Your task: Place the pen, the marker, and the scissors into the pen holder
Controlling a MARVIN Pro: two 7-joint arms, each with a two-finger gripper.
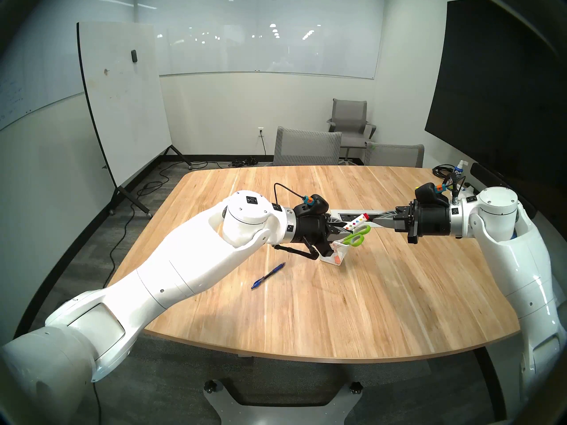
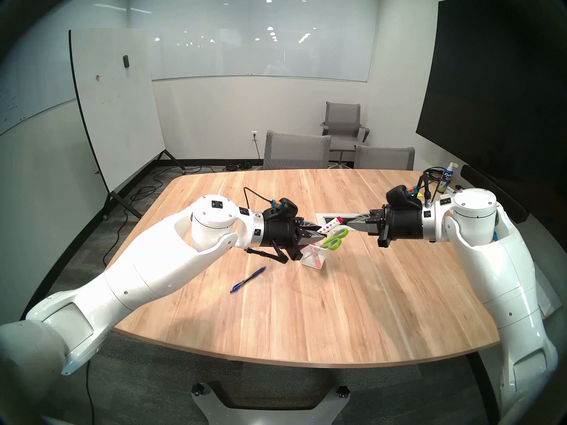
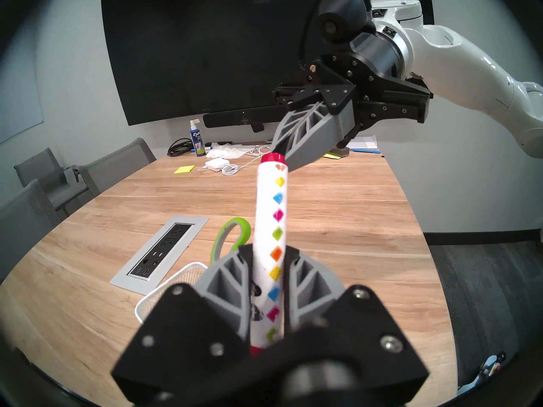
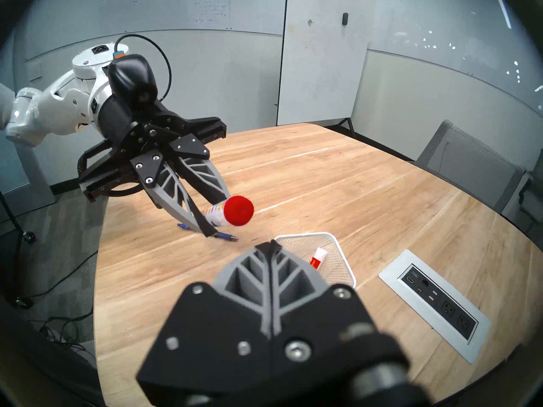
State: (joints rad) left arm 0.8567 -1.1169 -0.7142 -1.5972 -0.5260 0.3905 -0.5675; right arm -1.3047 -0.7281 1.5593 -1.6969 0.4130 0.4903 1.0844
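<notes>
The left gripper (image 1: 340,228) is holding the white marker (image 1: 357,224), its jaws clamped on the barrel, above the white mesh pen holder (image 1: 333,253) at the middle of the wooden bench (image 1: 383,292). The right gripper (image 1: 372,220) is sitting with its jaws pressed together and empty, tips just beside the marker's red end, at 3 o'clock of it in the head views. The scissors (image 1: 356,235) are standing in the holder, green handles sticking up over the rim. The blue pen (image 1: 268,275) is lying on the bench at 8 o'clock of the holder, well apart. The left wrist view is showing the coloured diamonds along the marker (image 3: 271,245) and only one scissor loop (image 3: 232,236). The right wrist view alone is showing a second white-and-red marker (image 4: 317,258) lying inside the holder (image 4: 340,268), while the scissors are hidden there.
</notes>
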